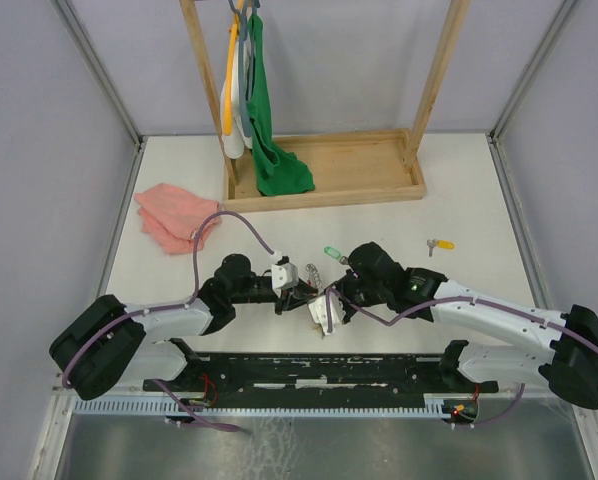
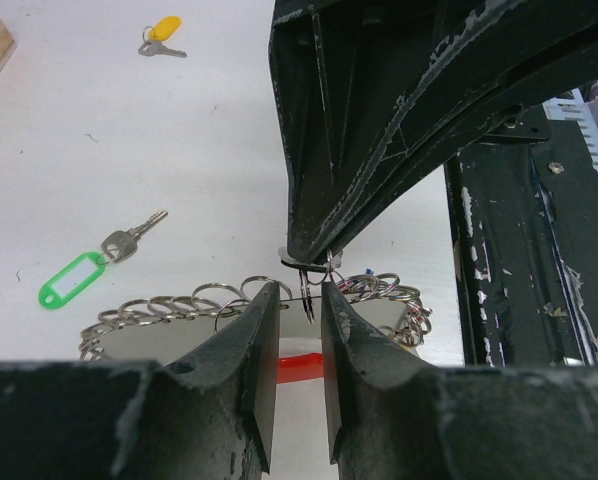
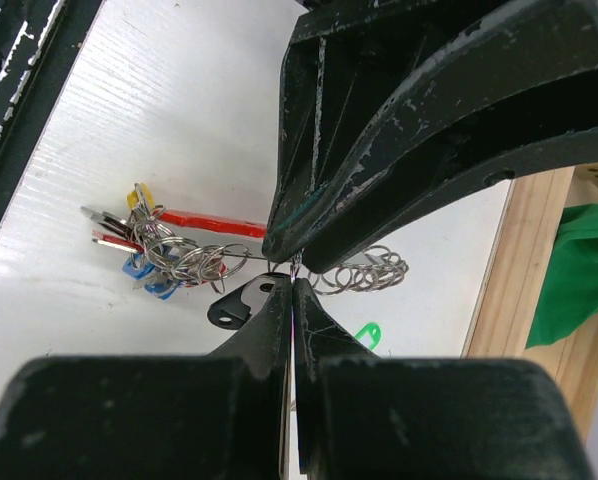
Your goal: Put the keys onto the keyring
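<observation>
right gripper [image 3: 292, 283]: jaws shut, pinching a thin wire of the keyring [image 3: 215, 223]. judged purpose: to hold the loop off the table [image 1: 459, 200] and steady so the other arm can work on it.

left gripper [image 2: 301, 292]: jaws parted, a narrow gap showing. the wire runs through the gap just below the right tips. cannot tell whether either pad touches it. judged: placed to take or release the wire beside the right pinch, as a handover or a regrip.

keyring location: near middle of the table, between the two grippers. its red part lies low toward the arm bases, and a chain of small rings fans out on either side.

bunch [image 3: 154, 255] hangs on the loop away from the pinch, so the held stretch is free of it.

counts:
- loose keys: 2. green key [image 1: 331, 253] just beyond the grippers; yellow key [image 1: 441, 244] well apart, to the right.
- keys in bunch: red, blue and yellow tags seen; too tangled to count.
- keyring: 1.
- pink cloth [image 1: 174, 215]: 1, far left, not involved.

judged progress: two keys not yet on.
</observation>
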